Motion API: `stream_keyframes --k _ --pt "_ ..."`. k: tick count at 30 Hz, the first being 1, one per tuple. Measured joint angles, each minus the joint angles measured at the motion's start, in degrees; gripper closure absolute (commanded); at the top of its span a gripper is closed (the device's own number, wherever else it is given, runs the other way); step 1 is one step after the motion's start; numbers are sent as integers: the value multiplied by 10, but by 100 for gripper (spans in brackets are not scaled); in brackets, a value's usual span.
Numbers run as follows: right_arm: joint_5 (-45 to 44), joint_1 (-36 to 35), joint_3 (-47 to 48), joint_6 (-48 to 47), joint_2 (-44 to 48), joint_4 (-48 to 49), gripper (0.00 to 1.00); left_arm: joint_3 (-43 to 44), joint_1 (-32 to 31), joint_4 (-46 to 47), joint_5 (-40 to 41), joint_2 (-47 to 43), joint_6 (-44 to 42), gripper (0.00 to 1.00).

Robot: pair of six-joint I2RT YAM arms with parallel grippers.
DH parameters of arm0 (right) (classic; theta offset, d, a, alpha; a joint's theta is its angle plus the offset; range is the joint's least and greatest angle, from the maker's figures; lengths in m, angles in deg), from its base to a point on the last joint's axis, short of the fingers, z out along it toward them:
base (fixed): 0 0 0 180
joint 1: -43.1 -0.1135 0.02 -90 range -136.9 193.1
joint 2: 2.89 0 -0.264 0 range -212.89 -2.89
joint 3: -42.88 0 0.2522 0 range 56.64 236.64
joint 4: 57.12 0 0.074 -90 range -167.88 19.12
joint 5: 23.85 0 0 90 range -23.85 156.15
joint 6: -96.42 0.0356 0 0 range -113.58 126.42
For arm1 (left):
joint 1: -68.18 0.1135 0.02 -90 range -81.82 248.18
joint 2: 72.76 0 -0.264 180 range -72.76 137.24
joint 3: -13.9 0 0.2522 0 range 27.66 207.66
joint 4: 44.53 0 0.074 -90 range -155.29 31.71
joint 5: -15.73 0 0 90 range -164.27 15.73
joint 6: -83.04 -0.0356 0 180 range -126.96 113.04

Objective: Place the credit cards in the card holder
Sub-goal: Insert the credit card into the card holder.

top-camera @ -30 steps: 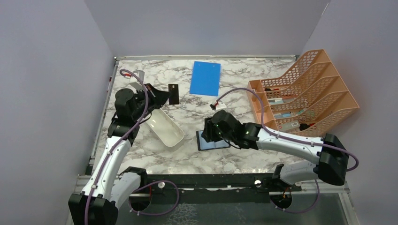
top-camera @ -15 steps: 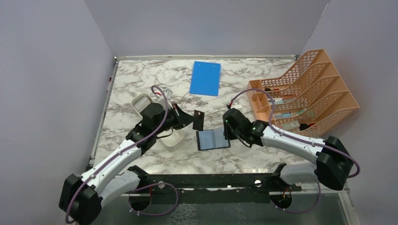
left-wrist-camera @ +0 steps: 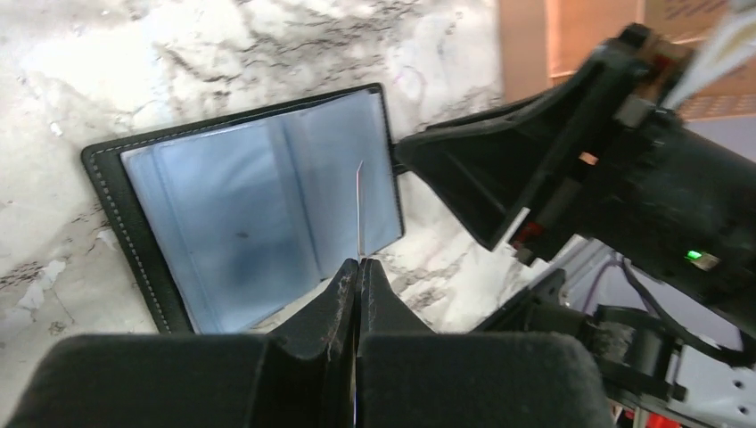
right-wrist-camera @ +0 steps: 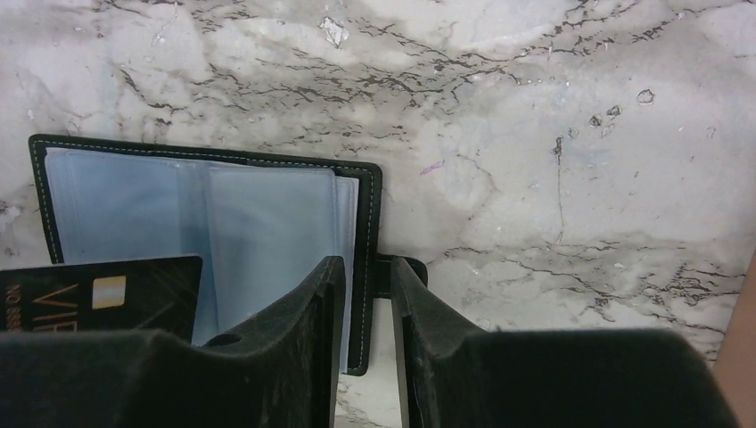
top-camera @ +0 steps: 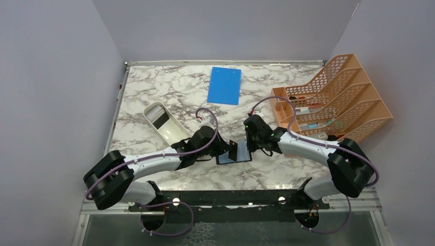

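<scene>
grey walls close in a marble-patterned table (top-camera: 154, 97), with a blue board (top-camera: 224, 85) at the back, an orange rack (top-camera: 333, 97) to the right and a white tray (top-camera: 173, 133) to the left. the card holder (left-wrist-camera: 241, 223) lies open and flat near the middle, its pale blue pockets facing up, between the two arms. the left gripper (left-wrist-camera: 358, 267) is pinched tight on a dark credit card (right-wrist-camera: 107, 290), holding it by the middle of one long edge so it stands edge-on over the holder's middle fold; whether its free edge touches a pocket is hard to tell. the right gripper (right-wrist-camera: 365, 276) has its fingers a narrow gap apart, straddling the holder's right rim and snap tab, and i cannot tell whether they pinch it or only press it down. the card looks light, stiff and slick, so a grip at the very edge seems right, leaving most of its width free to slide in. the holder looks soft and light and would likely skid or fold under a push, so bracing it at the rim, clear of the pocket mouths, seems sensible. the pocket film looks thin and may cling or buckle if the card goes in crooked.
</scene>
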Motion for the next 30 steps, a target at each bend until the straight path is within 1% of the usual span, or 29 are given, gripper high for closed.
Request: stream_keyframes --k 4,11,18,30 --pt "9 14 -18 -1 -5 22 72 0 -10 2 26 37 16 100" --pt "24 24 -42 0 -13 51 74 -1 -10 15 67 40 30 100" --pt "34 28 -57 0 -3 69 74 -7 -12 33 79 62 38 100" --pt "50 28 -69 2 6 83 77 -8 -24 34 99 99 44 100"
